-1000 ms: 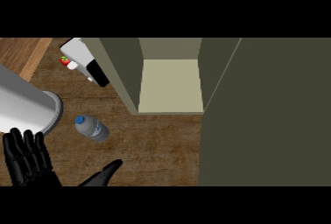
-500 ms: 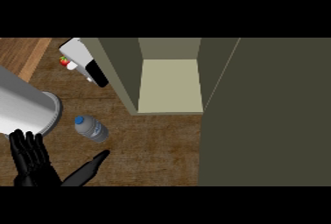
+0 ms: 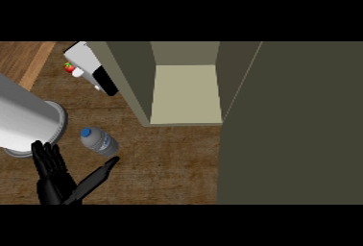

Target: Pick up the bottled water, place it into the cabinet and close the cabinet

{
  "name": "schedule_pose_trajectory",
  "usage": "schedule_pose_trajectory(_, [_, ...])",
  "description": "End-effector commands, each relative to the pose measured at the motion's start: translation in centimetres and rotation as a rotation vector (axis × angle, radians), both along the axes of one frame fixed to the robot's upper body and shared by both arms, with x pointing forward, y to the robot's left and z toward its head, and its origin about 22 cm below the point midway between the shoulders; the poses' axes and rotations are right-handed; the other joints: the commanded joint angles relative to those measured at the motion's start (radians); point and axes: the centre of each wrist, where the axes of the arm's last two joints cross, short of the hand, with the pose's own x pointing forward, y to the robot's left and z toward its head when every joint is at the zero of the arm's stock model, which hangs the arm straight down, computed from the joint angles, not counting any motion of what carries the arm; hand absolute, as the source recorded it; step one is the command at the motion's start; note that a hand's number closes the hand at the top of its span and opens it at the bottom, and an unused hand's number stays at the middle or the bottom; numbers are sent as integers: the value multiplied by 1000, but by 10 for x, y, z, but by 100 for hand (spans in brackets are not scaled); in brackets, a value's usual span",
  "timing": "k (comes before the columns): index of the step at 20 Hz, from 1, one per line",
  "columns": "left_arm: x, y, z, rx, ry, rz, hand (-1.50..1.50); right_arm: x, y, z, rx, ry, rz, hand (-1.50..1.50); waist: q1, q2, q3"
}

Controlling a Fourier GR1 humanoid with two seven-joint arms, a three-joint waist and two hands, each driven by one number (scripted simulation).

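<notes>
The bottled water (image 3: 100,141), clear with a blue cap, stands upright on the wooden counter (image 3: 170,163). My left hand (image 3: 58,185) shows at the lower left, open, with straight fingers beside the bottle's left and the thumb stretched out just under the bottle. It holds nothing. The olive cabinet (image 3: 186,93) stands open behind the bottle, its pale shelf bare. Its door (image 3: 291,125) is swung out and fills the right side. My right hand does not show.
A large grey cylinder (image 3: 21,120) lies at the left, close to my fingers. Behind it, against the cabinet's left wall, stands a white and black appliance (image 3: 94,72) with a small red item (image 3: 69,67).
My left hand has moved mainly right, toward the bottle; its fingers now reach beside the bottle and the thumb tip has come close under it. The bottle has not moved.
</notes>
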Motion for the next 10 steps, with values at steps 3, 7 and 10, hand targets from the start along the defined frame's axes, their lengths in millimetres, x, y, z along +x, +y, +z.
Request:
schedule_pose_trajectory(3, [-1,16,-42,-22,-17,56,-150,-20,-3,28,2,-30,20,-150,-1,0,0])
schedule_pose_trajectory(7, [12,14,-77,-28,3,44,-150,-11,0,13,22,-33,22,-150,1,4,0])
schedule_pose_trajectory(10, [21,27,-73,-68,-25,-15,-150,-24,4,35,27,-40,23,-150,-3,2,0])
